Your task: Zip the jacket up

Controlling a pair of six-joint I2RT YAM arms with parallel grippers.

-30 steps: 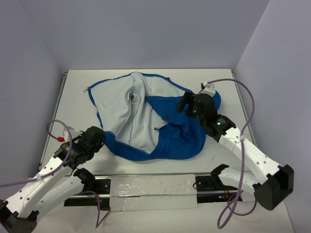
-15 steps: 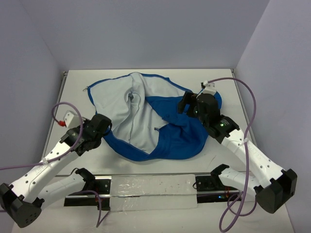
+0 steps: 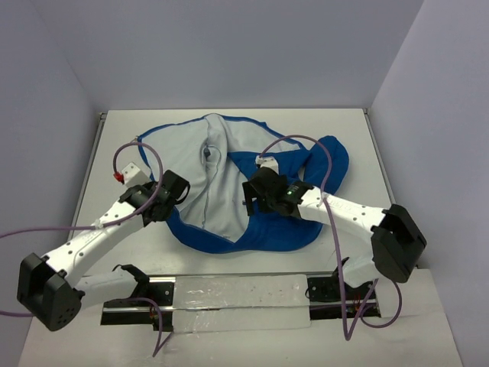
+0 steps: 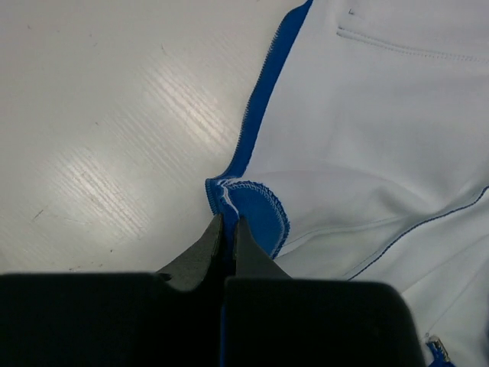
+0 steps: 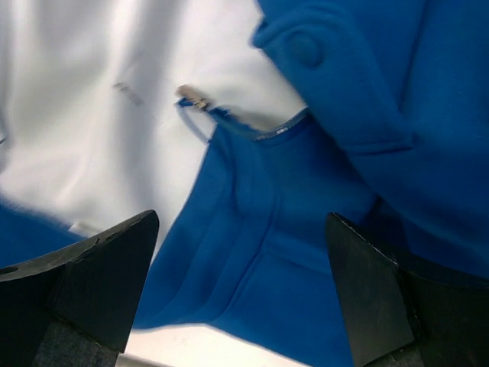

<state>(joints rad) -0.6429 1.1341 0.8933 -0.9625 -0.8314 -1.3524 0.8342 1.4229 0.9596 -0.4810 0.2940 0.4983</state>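
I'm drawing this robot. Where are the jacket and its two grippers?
jacket (image 3: 267, 229), top view, on its blue outer fabric.
left gripper (image 4: 227, 223), left wrist view, between its closed fingertips.
right gripper (image 5: 241, 222), right wrist view, midway between its open fingers.

Robot lab, boxed test cell; white table (image 3: 114, 138) shut in by plain pale walls (image 3: 229, 53) at back and both sides; two white robot arms, left arm (image 3: 92, 241) and right arm (image 3: 344, 214), mounted on metal rail (image 3: 172, 289) at near table edge; purple cables (image 3: 30, 234) looping loose off both arms; tabletop scuffed, lighting flat and even.
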